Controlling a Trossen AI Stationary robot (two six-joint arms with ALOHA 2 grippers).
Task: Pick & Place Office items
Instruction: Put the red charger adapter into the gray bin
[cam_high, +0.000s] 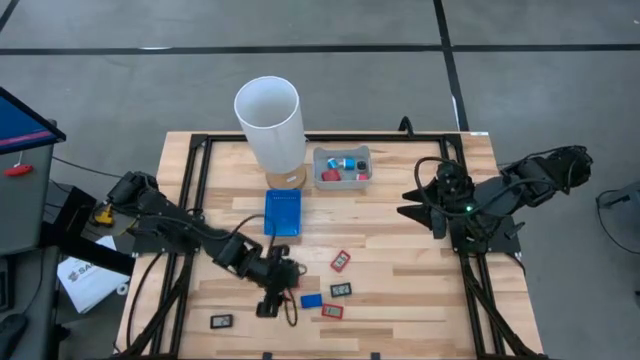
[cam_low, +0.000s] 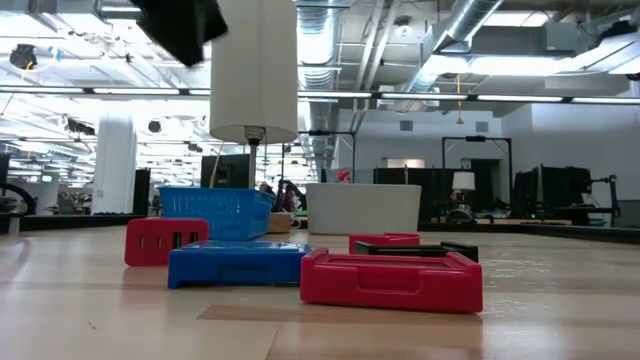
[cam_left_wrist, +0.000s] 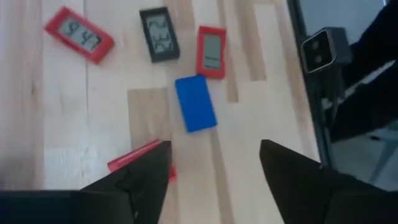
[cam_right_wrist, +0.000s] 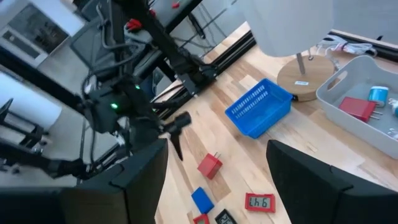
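Small office items lie on the wooden table: a red clock-like piece (cam_high: 341, 261), a black one (cam_high: 341, 290), a blue rectangle (cam_high: 311, 300), a red one (cam_high: 332, 311) and a black one (cam_high: 221, 321). My left gripper (cam_high: 285, 280) hangs open above the table near them. In its wrist view the open fingers (cam_left_wrist: 214, 149) frame bare wood, with the blue rectangle (cam_left_wrist: 195, 112) ahead and a red piece (cam_left_wrist: 140, 158) partly hidden beside one finger. The low view shows the gripper (cam_low: 180, 25) well above the items. My right gripper (cam_high: 420, 205) waits open at the table's right side.
A flat blue tray (cam_high: 283, 212) lies mid-table. A tall white cylinder (cam_high: 270, 120) stands on a round wooden base behind it. A grey bin (cam_high: 342, 167) beside it holds red and blue bits. Black frame rails (cam_high: 190, 180) run along the table's left and right sides.
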